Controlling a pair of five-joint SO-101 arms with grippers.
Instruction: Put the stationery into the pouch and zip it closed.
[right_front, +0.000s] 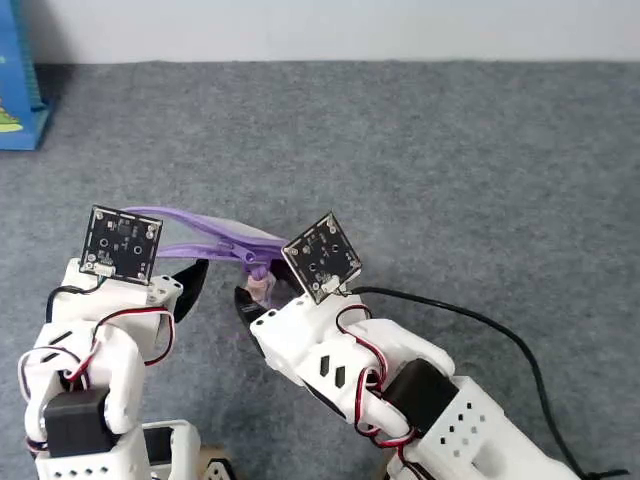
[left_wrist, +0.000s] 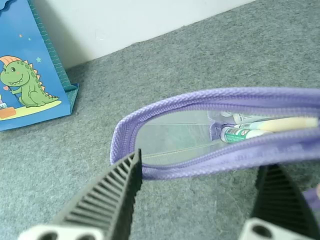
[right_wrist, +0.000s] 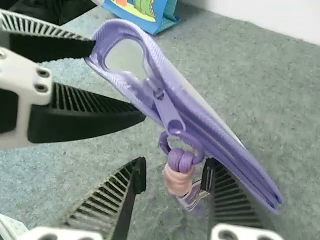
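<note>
A purple pouch (right_front: 200, 232) stands on its edge on the grey carpet between my two arms. In the left wrist view its zip edge (left_wrist: 200, 100) gapes open, and pens and other stationery (left_wrist: 250, 132) lie inside. My left gripper (left_wrist: 200, 167) is open, both fingers on the near side of the pouch's end. The zip slider (right_wrist: 167, 115) sits partway along the pouch (right_wrist: 210, 125), with a corded pull and pink bead (right_wrist: 177, 172) hanging from it. My right gripper (right_wrist: 174, 165) is open around that pull (right_front: 260, 287), with a small gap on each side.
A blue dinosaur paper bag (right_front: 15, 90) stands at the far left by the white wall, also seen in the left wrist view (left_wrist: 30, 75). A black cable (right_front: 500, 330) runs from the right arm. Bare carpet stretches to the right and behind the pouch.
</note>
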